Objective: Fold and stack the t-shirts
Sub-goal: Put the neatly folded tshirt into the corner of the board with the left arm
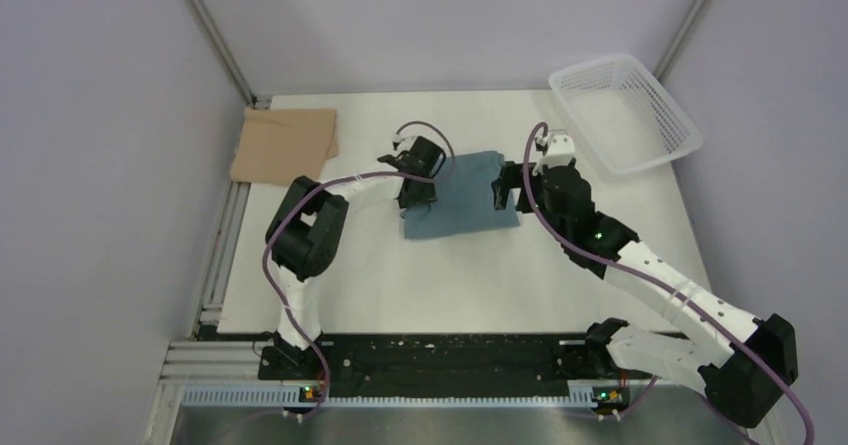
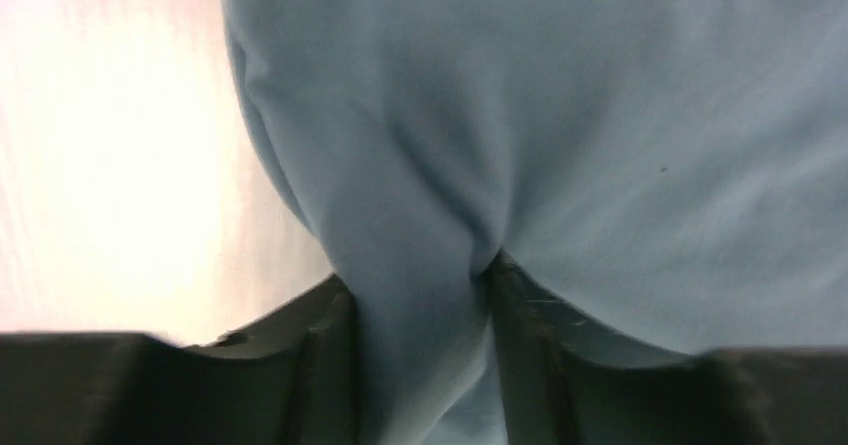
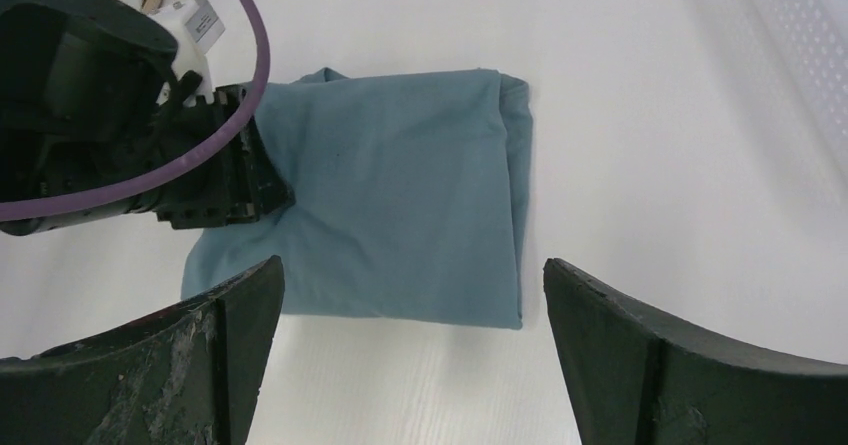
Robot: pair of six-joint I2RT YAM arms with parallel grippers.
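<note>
Top external view: the blue shirt (image 1: pixel 462 197) is seen lying folded on the worktop (image 1: pixel 450 285), between the two hands. Its left edge is clamped in the left hand (image 1: pixel 418 187). In the left wrist view a ridge of blue cloth is pinched between the fingers (image 2: pixel 320 360). The right hand (image 1: pixel 505 190) is poised at the shirt's right edge with its fingers spread apart. In the right wrist view the shirt is seen through the gap between them. The tan shirt (image 1: pixel 285 143) is laid folded well to the left of the left hand and somewhat beyond it. The basket (image 1: pixel 625 113) is set beyond the right hand and to its right.
</note>
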